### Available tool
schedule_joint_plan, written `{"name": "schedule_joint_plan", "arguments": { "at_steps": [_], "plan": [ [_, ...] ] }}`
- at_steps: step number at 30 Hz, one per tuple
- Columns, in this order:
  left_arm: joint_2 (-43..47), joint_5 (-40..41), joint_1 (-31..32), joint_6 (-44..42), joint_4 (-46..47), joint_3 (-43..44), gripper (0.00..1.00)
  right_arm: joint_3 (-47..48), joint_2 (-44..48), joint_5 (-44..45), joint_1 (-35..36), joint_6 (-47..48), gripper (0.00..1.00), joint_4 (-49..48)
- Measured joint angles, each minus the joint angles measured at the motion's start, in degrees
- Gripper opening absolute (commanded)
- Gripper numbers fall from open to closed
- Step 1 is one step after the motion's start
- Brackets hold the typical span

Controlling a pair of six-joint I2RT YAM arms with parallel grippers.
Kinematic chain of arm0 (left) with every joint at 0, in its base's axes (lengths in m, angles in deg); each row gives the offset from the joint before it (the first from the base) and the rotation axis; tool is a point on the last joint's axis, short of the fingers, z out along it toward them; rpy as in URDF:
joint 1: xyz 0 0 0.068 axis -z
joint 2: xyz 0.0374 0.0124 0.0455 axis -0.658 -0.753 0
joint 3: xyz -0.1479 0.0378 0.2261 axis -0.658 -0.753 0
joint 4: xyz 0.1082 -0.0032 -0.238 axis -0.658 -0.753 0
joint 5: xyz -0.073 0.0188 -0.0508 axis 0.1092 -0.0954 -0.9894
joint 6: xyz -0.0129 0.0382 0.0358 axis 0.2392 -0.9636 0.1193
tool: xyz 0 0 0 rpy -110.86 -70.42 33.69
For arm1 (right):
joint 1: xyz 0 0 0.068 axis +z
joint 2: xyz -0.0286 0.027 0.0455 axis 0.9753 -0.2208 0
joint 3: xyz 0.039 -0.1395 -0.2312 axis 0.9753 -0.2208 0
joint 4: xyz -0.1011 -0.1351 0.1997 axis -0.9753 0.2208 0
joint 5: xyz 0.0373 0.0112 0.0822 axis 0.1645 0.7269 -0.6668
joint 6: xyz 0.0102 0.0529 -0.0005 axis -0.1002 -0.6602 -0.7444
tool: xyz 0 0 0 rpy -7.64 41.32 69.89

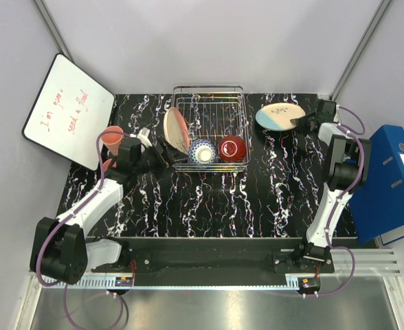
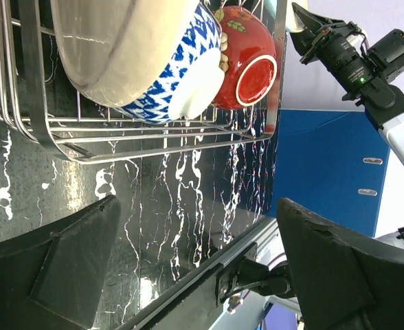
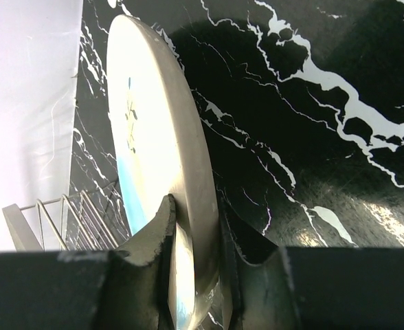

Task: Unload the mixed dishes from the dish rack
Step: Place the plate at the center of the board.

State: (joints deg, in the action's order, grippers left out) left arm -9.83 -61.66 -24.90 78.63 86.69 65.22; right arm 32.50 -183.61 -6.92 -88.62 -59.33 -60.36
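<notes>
Top external view: blue-edged plate (image 1: 279, 115) is out, upper right beside the dish rack (image 1: 209, 89), its rim pinched by the right gripper (image 1: 299, 124). Pink cup (image 1: 113, 139) stands at left. Pink-edged plate (image 1: 176, 129), patterned bowl (image 1: 202, 151) and red bowl (image 1: 233, 147) sit racked, not yet unloaded. Left gripper (image 2: 195, 265) gapes wide and empty at the rack's lower left corner.

The worktop (image 1: 216, 199) is black with white marble veins and glossy enough to catch glare. The rack (image 1: 209, 88) stands on it at the far middle and a cup (image 1: 112, 139) stands upright near its left edge. A blue-edged plate (image 1: 277, 115) lies low at the far right, contact unclear, and a whiteboard (image 1: 68, 110) leans over the far-left corner.
</notes>
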Motion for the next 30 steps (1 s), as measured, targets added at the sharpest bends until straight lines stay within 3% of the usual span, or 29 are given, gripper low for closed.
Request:
{"name": "schedule_joint_plan", "arguments": {
  "at_steps": [8, 17, 21, 24, 25, 30],
  "plan": [
    [0.0, -0.04, 0.72, 0.0, -0.57, 0.0, 0.99, 0.13, 0.04, 0.04, -0.02, 1.14, 0.36, 4.11],
    [0.02, -0.09, 1.9, 0.02, -0.61, 0.0, 0.98, -3.85, 1.31, -0.55, 0.13, 2.58, 0.37, 8.83],
    [0.26, -0.11, 2.38, 0.02, -0.63, 0.0, 0.98, -4.68, 2.29, -0.55, 0.24, 3.06, 0.43, 10.43],
    [1.05, -0.11, 2.56, 0.0, -0.66, 0.0, 0.99, -4.72, 2.75, -0.52, 0.26, 3.78, 0.59, 11.8],
    [1.36, -0.11, 2.56, -0.02, -0.7, 0.0, 0.99, -4.76, 3.23, -0.44, 0.28, 4.22, 0.7, 12.7],
    [2.03, -0.07, 2.6, -0.24, -1.62, 0.0, 0.99, -7.61, 7.45, 1.16, 0.35, 6.23, 0.82, 17.53]
  ]
}}
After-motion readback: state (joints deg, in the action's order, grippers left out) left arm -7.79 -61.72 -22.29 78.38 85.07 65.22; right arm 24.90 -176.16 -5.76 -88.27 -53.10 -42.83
